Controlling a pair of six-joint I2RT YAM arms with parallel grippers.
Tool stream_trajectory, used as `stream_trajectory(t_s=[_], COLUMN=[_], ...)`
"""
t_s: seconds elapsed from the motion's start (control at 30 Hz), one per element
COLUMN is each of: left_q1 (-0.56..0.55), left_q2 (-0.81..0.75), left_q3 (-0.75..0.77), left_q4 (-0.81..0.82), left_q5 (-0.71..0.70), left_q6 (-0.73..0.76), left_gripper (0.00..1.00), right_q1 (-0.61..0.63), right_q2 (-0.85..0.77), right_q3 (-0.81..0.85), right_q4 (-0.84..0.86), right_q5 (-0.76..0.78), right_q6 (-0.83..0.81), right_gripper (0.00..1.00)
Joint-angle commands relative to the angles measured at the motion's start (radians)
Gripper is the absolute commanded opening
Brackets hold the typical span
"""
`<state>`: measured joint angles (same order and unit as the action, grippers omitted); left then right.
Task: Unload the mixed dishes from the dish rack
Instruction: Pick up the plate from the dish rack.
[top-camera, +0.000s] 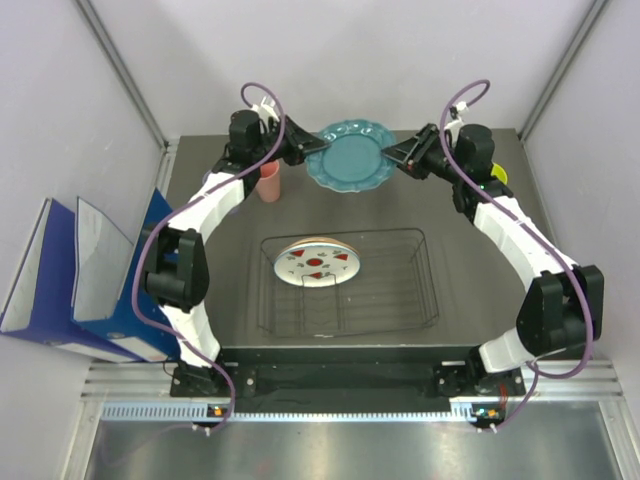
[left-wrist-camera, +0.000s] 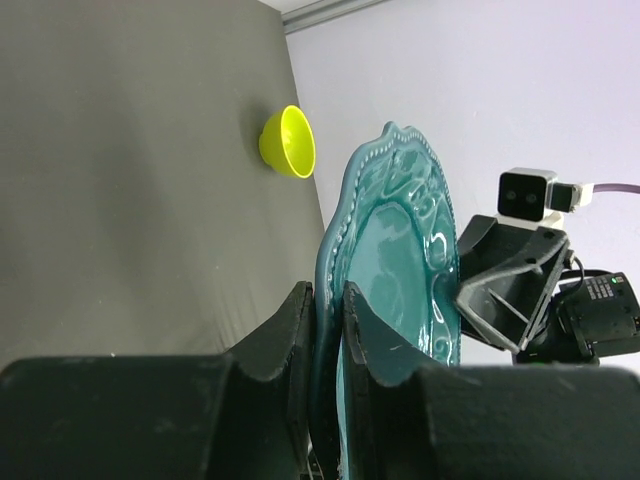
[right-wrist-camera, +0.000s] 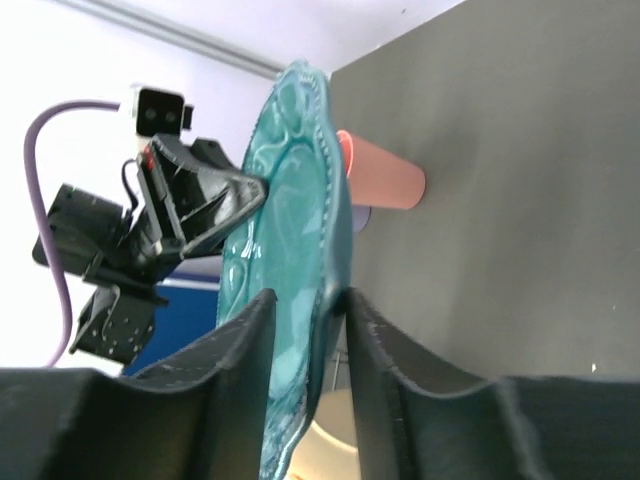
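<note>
The teal scalloped plate hangs on edge above the back of the table between both grippers. My left gripper is shut on its left rim; the left wrist view shows both fingers pressed on the plate. My right gripper straddles the opposite rim, open, with a gap beside the plate. The dish rack sits mid-table and holds the white plate with red marks on top of a peach plate. A salmon-pink cup stands at back left. The yellow-green bowl is at back right.
Blue binders lean at the table's left side. Pale walls close in the back and both sides. The salmon-pink cup lies just beyond the plate in the right wrist view. The bowl sits near the back wall.
</note>
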<state>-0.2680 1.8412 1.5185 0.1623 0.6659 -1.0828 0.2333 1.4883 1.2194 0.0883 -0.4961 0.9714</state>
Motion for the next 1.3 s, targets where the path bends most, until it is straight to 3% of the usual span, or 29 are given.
stream_trajectory(t_s=[0.0,0.17,0.27,0.3,0.37,0.63,0.7,0.73,0.83,0.87,0.9,0.93,0.97,1.27], left_q1=[-0.02,-0.022,-0.022,-0.022,-0.022,-0.02,-0.017,-0.017,-0.013,-0.011,-0.01,-0.008,-0.002,0.096], left_q2=[-0.059,-0.056,-0.057,-0.057,-0.059,-0.054,-0.045,-0.042,-0.031,-0.028,-0.025,-0.023,-0.023,-0.036], left_q3=[0.058,0.06,0.06,0.06,0.058,0.049,0.045,0.045,0.045,0.045,0.045,0.045,0.045,0.028], left_q4=[0.121,0.123,0.121,0.12,0.117,0.144,0.166,0.172,0.2,0.206,0.209,0.206,0.201,0.068], left_q5=[0.041,0.043,0.044,0.043,0.043,0.052,0.063,0.069,0.078,0.084,0.086,0.084,0.077,0.0], left_q6=[-0.06,-0.06,-0.057,-0.054,-0.051,-0.061,-0.078,-0.086,-0.111,-0.121,-0.124,-0.124,-0.123,-0.115], left_gripper=[0.0,0.0,0.0,0.0,0.0,0.0,0.08,0.24,0.43,0.56,0.61,0.72,0.99,0.99], right_q1=[0.028,0.029,0.031,0.032,0.035,0.034,0.034,0.034,0.032,0.031,0.029,0.031,0.028,-0.081], right_q2=[0.004,0.013,0.023,0.024,0.024,-0.014,-0.023,-0.025,-0.028,-0.031,-0.034,-0.034,-0.034,0.007], right_q3=[0.054,0.069,0.069,0.069,0.068,0.04,0.038,0.037,0.038,0.038,0.038,0.037,0.037,0.142], right_q4=[0.021,-0.025,-0.025,-0.025,-0.027,0.017,0.036,0.045,0.054,0.059,0.064,0.065,0.077,0.128], right_q5=[-0.088,-0.076,-0.078,-0.079,-0.075,-0.065,-0.079,-0.087,-0.091,-0.09,-0.09,-0.093,-0.093,-0.075], right_q6=[-0.022,-0.056,-0.057,-0.059,-0.059,-0.05,-0.043,-0.03,-0.022,-0.02,-0.019,-0.014,-0.008,0.102], right_gripper=[0.38,0.36,0.19,0.08,0.0,0.0,0.0,0.0,0.0,0.0,0.0,0.0,0.0,0.0])
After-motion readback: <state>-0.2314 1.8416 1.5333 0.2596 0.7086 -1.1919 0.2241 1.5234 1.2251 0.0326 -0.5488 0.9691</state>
